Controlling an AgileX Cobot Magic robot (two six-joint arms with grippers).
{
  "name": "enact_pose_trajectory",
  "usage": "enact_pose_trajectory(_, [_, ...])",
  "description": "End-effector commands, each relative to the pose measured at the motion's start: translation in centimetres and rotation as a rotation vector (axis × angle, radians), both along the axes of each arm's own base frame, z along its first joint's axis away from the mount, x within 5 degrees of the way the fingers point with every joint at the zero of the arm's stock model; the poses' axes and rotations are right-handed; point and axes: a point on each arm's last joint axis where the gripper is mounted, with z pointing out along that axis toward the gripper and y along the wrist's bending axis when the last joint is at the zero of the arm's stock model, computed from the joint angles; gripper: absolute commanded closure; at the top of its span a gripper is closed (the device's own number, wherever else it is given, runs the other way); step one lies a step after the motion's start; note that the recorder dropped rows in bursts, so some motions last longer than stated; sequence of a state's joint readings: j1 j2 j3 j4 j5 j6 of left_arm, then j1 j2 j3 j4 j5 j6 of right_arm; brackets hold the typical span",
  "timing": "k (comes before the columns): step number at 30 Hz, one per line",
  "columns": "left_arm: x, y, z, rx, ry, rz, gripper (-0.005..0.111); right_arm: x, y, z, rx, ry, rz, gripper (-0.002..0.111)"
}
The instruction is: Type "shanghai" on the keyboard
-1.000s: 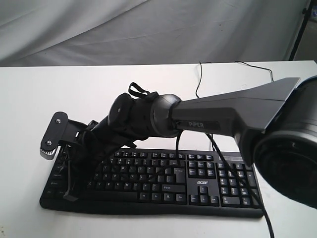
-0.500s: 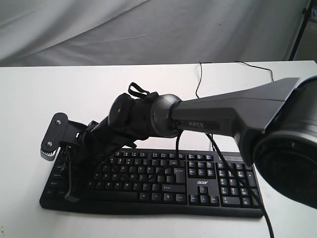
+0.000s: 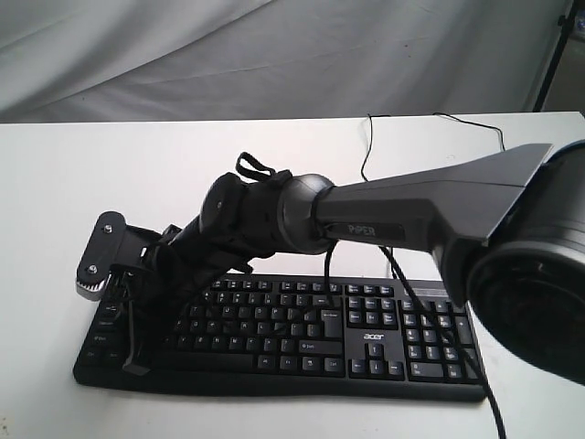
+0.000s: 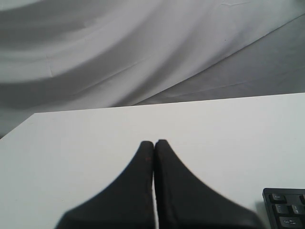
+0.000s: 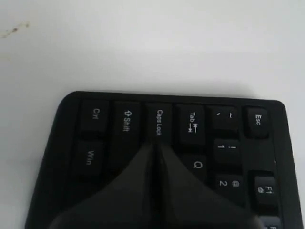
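Exterior view, nearest item first: the right arm comes in from the right edge of the white table and stretches leftwards. Beneath it the keyboard lies flat along the near edge, square to it. The right gripper points down onto the keyboard's left end, fingers pressed together with nothing between them. Its wrist camera places the joined tips at the Caps Lock key. The neighbouring letter keys are hidden under the fingers, and whether any key is depressed cannot be determined. The left gripper, likewise closed and empty, hangs over bare table with only one keyboard corner in sight. Further back, the thin cable runs towards the far edge, in front of a grey cloth.

Progress: no screen is visible, so the letters already entered cannot be verified. Judged by position, the right fingertips are at Caps Lock, and the rest of the word is taken as outstanding.
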State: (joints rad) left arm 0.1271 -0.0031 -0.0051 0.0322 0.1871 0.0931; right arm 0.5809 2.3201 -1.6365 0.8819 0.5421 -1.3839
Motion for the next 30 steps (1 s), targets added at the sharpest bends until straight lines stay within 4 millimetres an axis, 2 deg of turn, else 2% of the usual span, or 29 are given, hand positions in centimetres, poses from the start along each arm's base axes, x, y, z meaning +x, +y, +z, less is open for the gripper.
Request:
enact_pose_trajectory(1, [0.0, 0.0, -0.2, -0.004, 0.004, -0.004, 0.106, -0.4, 0.2, 2.4, 0.015, -0.014, 0.032, 0.108])
enact_pose_trajectory(4, [0.0, 0.0, -0.2, -0.004, 0.004, -0.004, 0.106, -0.5, 0.2, 3.0, 0.02, -0.015, 0.039, 0.108])
enact_pose_trajectory(13, [0.0, 0.0, -0.2, -0.004, 0.004, -0.004, 0.106, -0.5, 0.0, 2.9, 0.018, -0.008, 0.041, 0.108])
enact_pose_trajectory(30, [0.0, 0.0, -0.2, -0.004, 0.004, -0.004, 0.106, -0.7, -2.6, 2.6, -0.065, 0.089, 0.047, 0.108])
